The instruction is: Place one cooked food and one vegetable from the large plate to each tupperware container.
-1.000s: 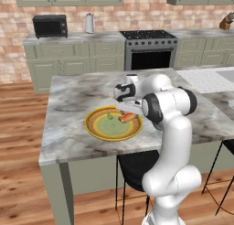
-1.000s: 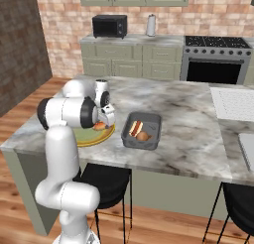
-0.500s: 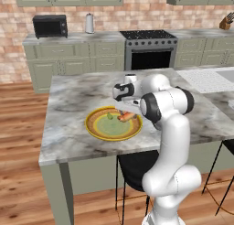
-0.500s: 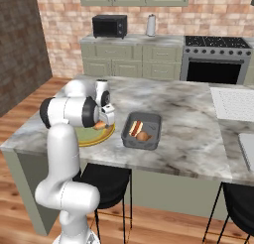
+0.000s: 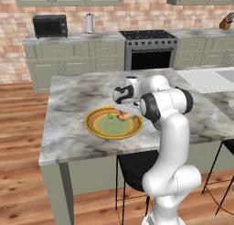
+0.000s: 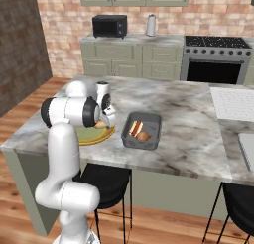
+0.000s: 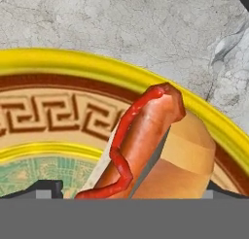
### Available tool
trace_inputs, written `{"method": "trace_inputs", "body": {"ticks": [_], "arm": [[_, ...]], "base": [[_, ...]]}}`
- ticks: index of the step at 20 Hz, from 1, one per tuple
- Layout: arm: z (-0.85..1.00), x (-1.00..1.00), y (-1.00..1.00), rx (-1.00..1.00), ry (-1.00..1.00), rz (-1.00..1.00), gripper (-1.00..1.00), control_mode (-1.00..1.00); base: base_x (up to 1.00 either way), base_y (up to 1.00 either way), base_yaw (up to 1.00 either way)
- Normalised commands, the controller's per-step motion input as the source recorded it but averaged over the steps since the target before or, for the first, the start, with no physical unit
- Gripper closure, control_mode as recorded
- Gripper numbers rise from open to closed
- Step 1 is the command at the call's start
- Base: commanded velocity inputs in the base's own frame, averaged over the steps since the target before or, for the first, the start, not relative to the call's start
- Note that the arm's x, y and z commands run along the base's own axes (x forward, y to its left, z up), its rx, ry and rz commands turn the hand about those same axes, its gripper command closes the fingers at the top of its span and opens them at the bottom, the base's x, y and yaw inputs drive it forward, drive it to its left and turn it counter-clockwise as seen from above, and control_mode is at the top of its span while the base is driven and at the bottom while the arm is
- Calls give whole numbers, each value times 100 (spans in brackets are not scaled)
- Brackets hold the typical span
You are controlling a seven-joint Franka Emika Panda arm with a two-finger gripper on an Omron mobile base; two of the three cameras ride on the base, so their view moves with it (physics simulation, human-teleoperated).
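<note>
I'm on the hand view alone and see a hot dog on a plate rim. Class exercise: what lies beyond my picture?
Observer: A dark grey container sits on the island beside the plate.
Operator: Anything in it?
Observer: Yes, two food pieces, one looking like a hot dog; what the other, browner piece is I can't tell.
Operator: Anything else on my plate?
Observer: A small green item lies next to your hot dog.
Operator: And the gripper?
Observer: The gripper hangs open just over that hot dog.

Large plate [image 5: 98,128] holds hot dog [image 7: 151,145]; grey tupperware container [image 6: 155,131] beside.
</note>
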Motion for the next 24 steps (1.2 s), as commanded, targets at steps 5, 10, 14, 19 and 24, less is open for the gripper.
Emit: {"method": "trace_inputs", "body": {"ticks": [5,10,14,19,24], "arm": [[-19,0,0,3,0,0,100,-100],[-7,-1,0,1,0,0,100,-100],[5,-15,1,-1,0,-2,100,-100],[40,-44,3,-1,-4,-2,100,-100],[49,-85,-5,0,-10,0,100,-100]], "base": [[0,0,0],[0,0,0],[0,0,0],[0,0,0],[0,0,0]]}}
